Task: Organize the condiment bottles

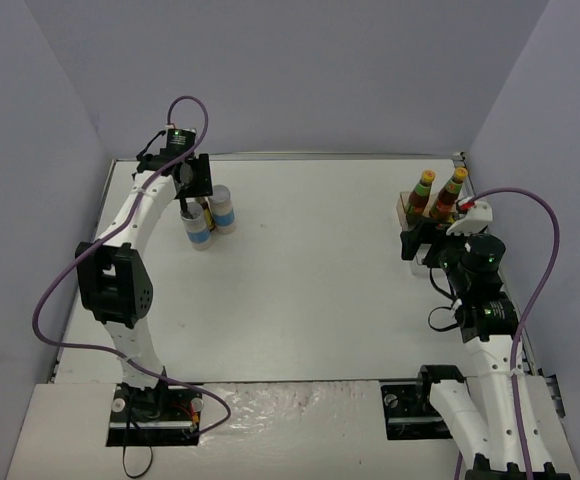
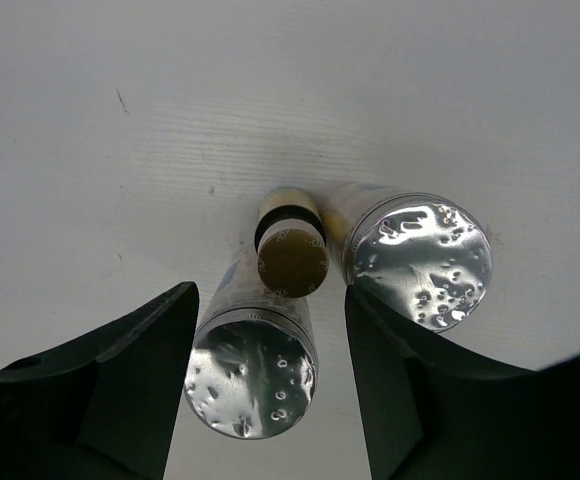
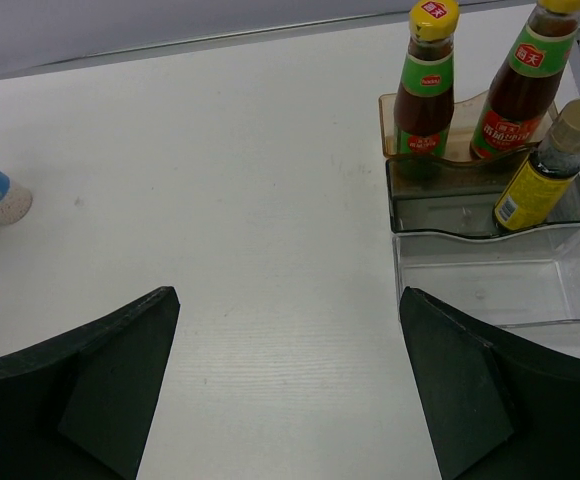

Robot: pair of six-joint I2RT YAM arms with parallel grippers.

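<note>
Two silver-topped cylinders with blue-white labels stand at the table's far left. In the left wrist view my left gripper (image 2: 270, 298) straddles the nearer cylinder (image 2: 252, 378). Its left finger is against the cylinder and a gap remains at the right finger, so it is open. The other cylinder (image 2: 420, 260) stands just outside the right finger. A small tan-capped bottle (image 2: 292, 258) stands between the two. My right gripper (image 3: 290, 295) is open over bare table with nothing in it. Two red-labelled sauce bottles (image 3: 425, 90) (image 3: 518, 95) and a yellow-labelled bottle (image 3: 542, 175) stand in the tiered tray (image 3: 490, 290).
The tray (image 1: 410, 215) sits against the table's right edge, close to the right wall, with my right gripper (image 1: 417, 240) just in front of it. My left gripper (image 1: 192, 200) is near the far left corner. White table stretches between the two groups.
</note>
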